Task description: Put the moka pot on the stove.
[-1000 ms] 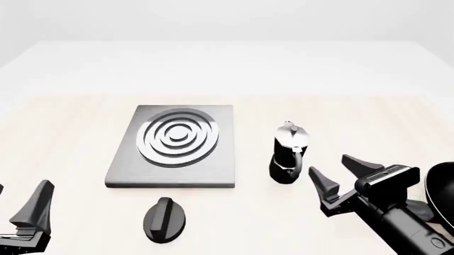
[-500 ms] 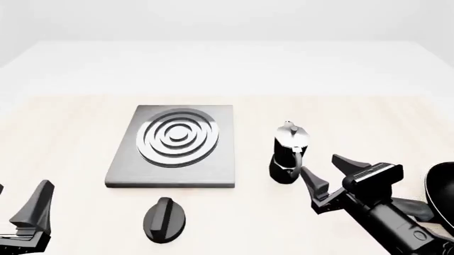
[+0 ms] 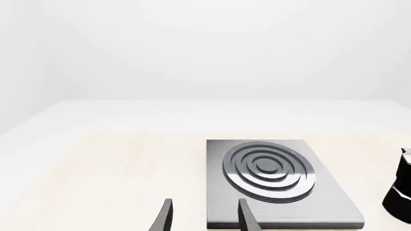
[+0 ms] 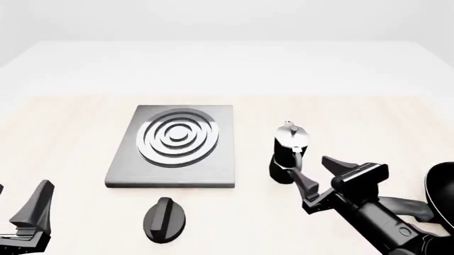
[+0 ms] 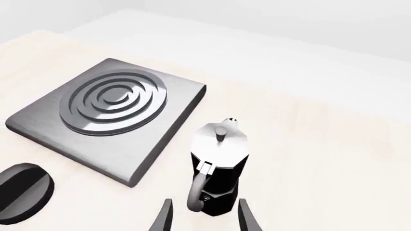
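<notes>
Two arms: only the right one is working; order below runs left to right across the front view.
Left gripper (image 4: pixel 28 215): parked low at the near left corner, well apart from everything; fingers spread, holding nothing.
Stove (image 4: pixel 120 169): flat grey slab left of centre, its ringed burner bare.
Black knob (image 4: pixel 165 218): lies on the table just in front of the stove, apart from it.
Moka pot (image 4: pixel 289 152): stands upright on the table to the right of the stove, near it but not touching; the curved handle faces the near side, toward the right arm.
Right gripper (image 4: pixel 325 175): jaws released and empty, one fingertip just beside the pot's base; the right wrist view shows the handle lined up between the two fingers.
Pan (image 4: pixel 441 186): dark rim at the far right edge, behind the right arm.
Step in hand: closing in for the grasp, by my reading.
Doing it well: advance straight so both fingers straddle the handle or body before closing; nudging the base could tip the pot.
</notes>
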